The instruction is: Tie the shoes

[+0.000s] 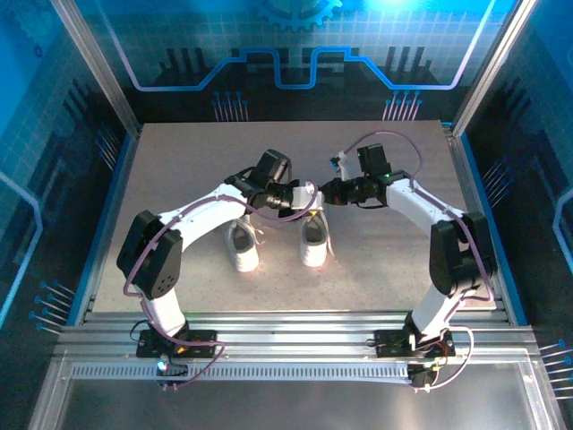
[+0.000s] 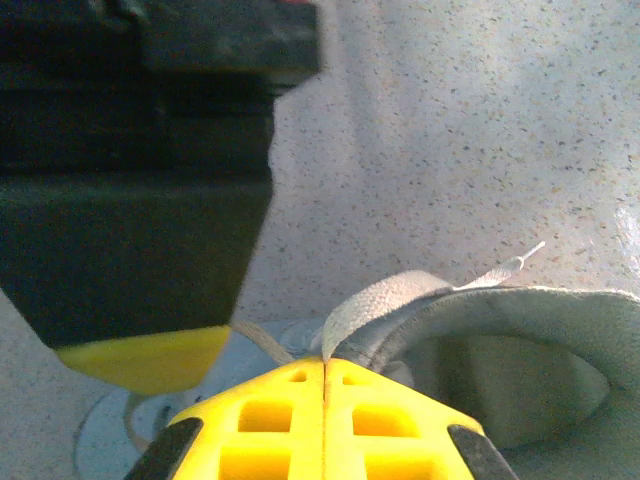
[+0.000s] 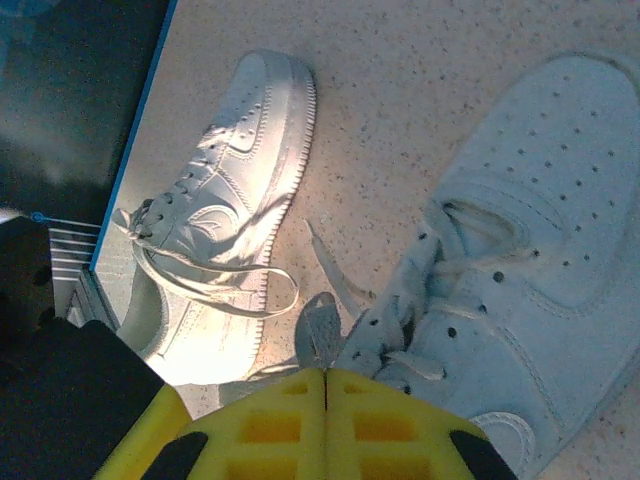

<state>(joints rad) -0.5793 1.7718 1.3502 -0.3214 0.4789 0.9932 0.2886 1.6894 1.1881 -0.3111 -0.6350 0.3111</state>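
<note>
Two small white sneakers stand side by side mid-table: the left shoe (image 1: pixel 242 247) and the right shoe (image 1: pixel 313 240). Both grippers meet just above the right shoe's far end. My left gripper (image 1: pixel 303 199) is shut, its yellow fingertips pinching a flat white lace (image 2: pixel 375 300) that rises beside the shoe's opening (image 2: pixel 500 385). My right gripper (image 3: pixel 326 372) is shut on another short stretch of lace (image 3: pixel 320 335) next to the right shoe (image 3: pixel 530 290). The left shoe (image 3: pixel 225 200) lies beyond, with a loose lace loop (image 3: pixel 270 290) on the table.
The speckled grey table (image 1: pixel 179 170) has free room around the shoes. Blue-lit enclosure walls (image 1: pixel 89 134) stand at its sides and back. A metal rail (image 1: pixel 295 336) runs along the near edge by the arm bases. The right gripper's black body (image 2: pixel 130 200) looms close in the left wrist view.
</note>
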